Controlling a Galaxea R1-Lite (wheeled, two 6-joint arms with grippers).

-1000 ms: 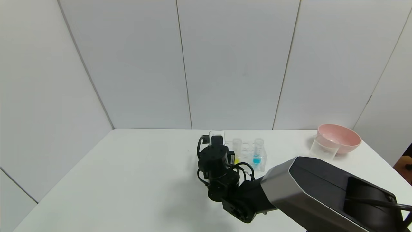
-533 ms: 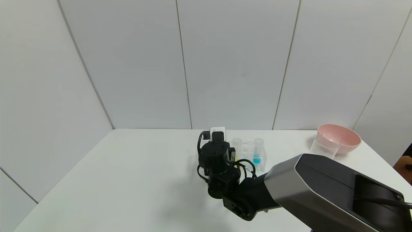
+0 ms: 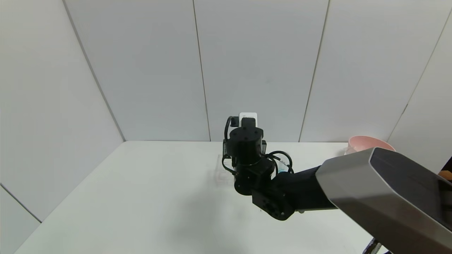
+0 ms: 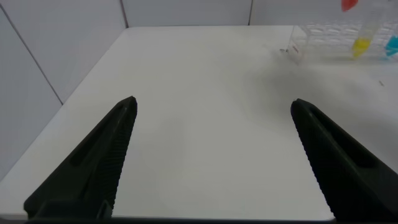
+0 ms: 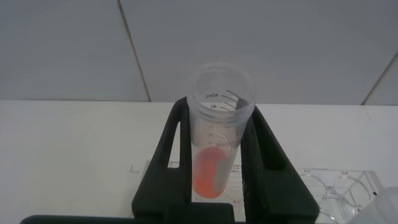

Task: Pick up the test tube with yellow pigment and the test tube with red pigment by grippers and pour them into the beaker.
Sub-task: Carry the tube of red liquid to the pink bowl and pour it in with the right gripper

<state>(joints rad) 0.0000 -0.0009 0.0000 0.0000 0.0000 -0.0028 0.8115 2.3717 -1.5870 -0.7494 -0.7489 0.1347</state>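
My right gripper (image 5: 219, 112) is shut on the test tube with red pigment (image 5: 214, 168) and holds it upright, lifted above the clear rack (image 5: 339, 186). In the head view the right gripper (image 3: 245, 139) hangs over the rack (image 3: 222, 174) and hides the tube. The test tube with yellow pigment (image 4: 362, 37) stands in the rack (image 4: 320, 37) in the left wrist view, with the red tube's bottom (image 4: 349, 5) above it. My left gripper (image 4: 212, 109) is open and empty, high over the bare table to the left. The beaker is hidden behind my right forearm.
A pink bowl (image 3: 363, 143) sits at the table's far right, partly behind my right forearm (image 3: 385, 190). A tube with blue liquid (image 4: 392, 45) stands in the rack beside the yellow one. White wall panels close the back of the table (image 3: 123, 197).
My right gripper has risen and shifted slightly right, lifting the red tube up out of the rack. The forearm now covers the beaker and most of the bowl.
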